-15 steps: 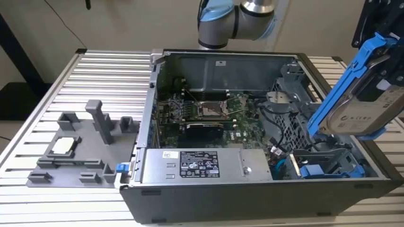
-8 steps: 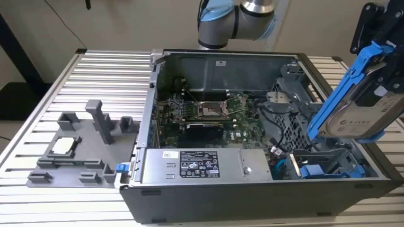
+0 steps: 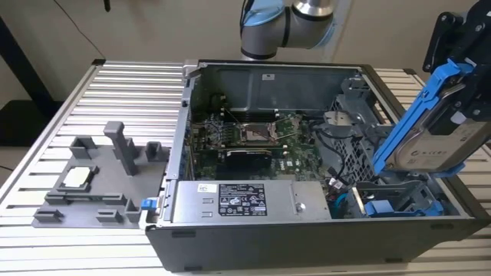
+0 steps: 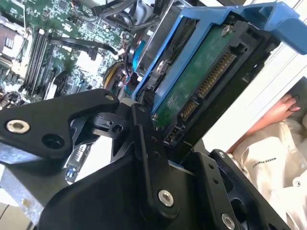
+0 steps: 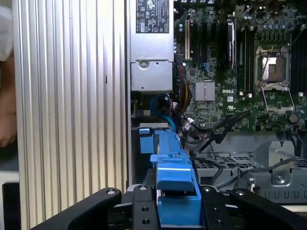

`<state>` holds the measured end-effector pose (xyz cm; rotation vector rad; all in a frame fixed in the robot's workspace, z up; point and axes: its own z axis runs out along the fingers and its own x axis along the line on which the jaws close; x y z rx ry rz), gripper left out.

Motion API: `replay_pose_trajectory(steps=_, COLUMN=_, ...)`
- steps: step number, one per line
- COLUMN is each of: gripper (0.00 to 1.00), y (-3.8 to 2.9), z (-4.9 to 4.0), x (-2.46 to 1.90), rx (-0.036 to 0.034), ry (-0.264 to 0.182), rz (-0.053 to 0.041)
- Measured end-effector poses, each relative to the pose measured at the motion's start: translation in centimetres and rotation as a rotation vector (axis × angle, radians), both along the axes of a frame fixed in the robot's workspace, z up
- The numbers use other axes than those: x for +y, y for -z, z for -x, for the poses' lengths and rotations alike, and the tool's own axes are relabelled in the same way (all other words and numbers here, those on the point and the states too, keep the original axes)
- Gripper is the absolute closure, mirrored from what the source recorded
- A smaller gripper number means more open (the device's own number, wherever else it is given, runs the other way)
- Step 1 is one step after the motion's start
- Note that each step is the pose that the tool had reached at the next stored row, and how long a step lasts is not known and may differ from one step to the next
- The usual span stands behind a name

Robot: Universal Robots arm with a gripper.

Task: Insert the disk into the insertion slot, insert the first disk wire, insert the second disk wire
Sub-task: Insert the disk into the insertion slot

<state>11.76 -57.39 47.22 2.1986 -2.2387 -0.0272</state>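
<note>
My gripper (image 3: 465,86) is shut on the disk (image 3: 433,138), a silver drive in a bright blue carrier. It hangs tilted above the right end of the open computer case. The insertion slot (image 3: 399,192), a grey sheet-metal bay with a blue part inside, lies just below the disk's lower end; the two are apart. In the second wrist view the disk's green circuit side (image 4: 201,81) faces the camera between the black fingers (image 4: 144,134). In the first wrist view the blue carrier (image 5: 175,187) points toward the slot (image 5: 146,153). A blue cable (image 5: 160,103) curls beside the slot; which cables are the disk wires I cannot tell.
A grey power-supply box (image 3: 238,201) with a white sticker fills the case's front. The motherboard (image 3: 253,132) lies behind it and a perforated grey cage (image 3: 349,132) stands beside the slot. A grey fixture (image 3: 100,184) sits on the ribbed table (image 3: 115,86). A person's sleeve (image 4: 273,153) is close by.
</note>
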Motion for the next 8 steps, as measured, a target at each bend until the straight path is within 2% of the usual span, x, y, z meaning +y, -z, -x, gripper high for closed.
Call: replay_pose_trajectory(steps=8, gripper=0.67, y=1.05, z=-0.11, x=-0.38, rx=0.0000, ry=0.000, rz=-0.0051)
